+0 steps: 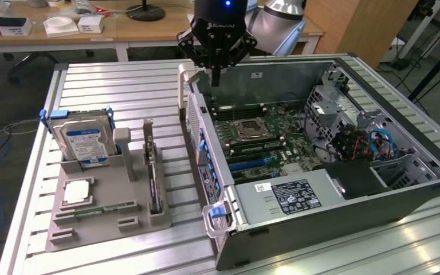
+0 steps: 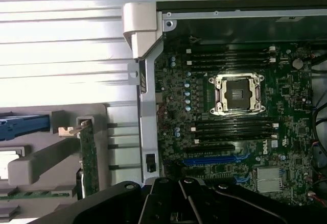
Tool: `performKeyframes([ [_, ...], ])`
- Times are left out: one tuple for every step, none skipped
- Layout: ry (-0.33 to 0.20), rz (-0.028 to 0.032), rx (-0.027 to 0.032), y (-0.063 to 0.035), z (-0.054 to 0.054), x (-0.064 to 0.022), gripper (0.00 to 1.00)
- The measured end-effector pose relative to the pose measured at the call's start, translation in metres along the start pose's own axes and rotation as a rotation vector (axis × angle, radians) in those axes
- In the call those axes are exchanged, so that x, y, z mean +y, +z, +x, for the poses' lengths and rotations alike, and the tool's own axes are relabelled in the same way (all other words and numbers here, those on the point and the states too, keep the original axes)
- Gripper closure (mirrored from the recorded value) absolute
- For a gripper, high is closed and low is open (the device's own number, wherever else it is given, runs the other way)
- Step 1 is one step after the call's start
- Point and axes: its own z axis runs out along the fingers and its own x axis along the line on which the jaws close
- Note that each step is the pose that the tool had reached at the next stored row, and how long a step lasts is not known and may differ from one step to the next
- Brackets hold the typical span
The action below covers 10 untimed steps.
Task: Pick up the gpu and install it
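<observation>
1. The pincer [image 1: 215, 79] is closed. Its fingers meet at one point and grip nothing.
2. The pincer hangs above the far left corner of the open computer case [image 1: 342, 229], over the case wall and well apart from the gpu. In the wrist view the closed pincer [image 2: 180, 185] sits over the near edge of the motherboard [image 2: 286, 147].
3. The gpu [image 1: 153, 172] stands on its long edge in a slot of the grey holder [image 1: 90, 232]. The holder lies on the table [image 1: 113, 91], just beside the case on the exterior view's left.
4. In the wrist view the gpu [image 2: 88, 155] is seen edge-on. Its silver bracket [image 2: 70, 130] is at the far end of the card.
5. The holder also carries a hard drive [image 1: 82, 143] with a blue label, upright at the far left. A processor chip [image 1: 77, 192] lies flat nearer the camera. A narrow memory stick [image 1: 98, 211] stands on its long edge in front of that chip.
6. The case lies on its side with the motherboard facing up. The processor socket [image 1: 249, 129] is open, with black memory slots on its near and far sides.
7. A blue expansion slot [image 2: 214, 160] runs across the motherboard on the near side of the socket. No card stands in it.
8. A grey power supply [image 1: 297, 195] fills the near part of the case.
</observation>
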Motion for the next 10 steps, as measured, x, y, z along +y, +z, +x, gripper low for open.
performKeyframes([
  [0.0,0.0,0.0,-0.0001,0.002,-0.0002,0.89],
  [0.0,0.0,-0.0001,-0.0001,0.004,-0.0003,0.89],
  [0.0,0.0,-0.0001,-0.0001,0.005,-0.0003,0.89],
  [0.0,0.0,0.0,-0.0002,0.006,-0.0004,0.89],
  [0.0,0.0,0.0,-0.0002,0.007,-0.0005,0.89],
  [0.0,0.0,-0.0001,-0.0002,0.009,-0.0006,0.89],
  [0.0,0.0,-0.0001,-0.0004,0.015,-0.0011,0.89],
  [0.0,0.0,-0.0001,-0.0006,0.022,-0.0017,0.89],
  [0.0,0.0,-0.0001,-0.0008,0.029,-0.0022,0.89],
  [0.0,0.0,-0.0001,-0.0009,0.031,-0.0023,0.89],
])
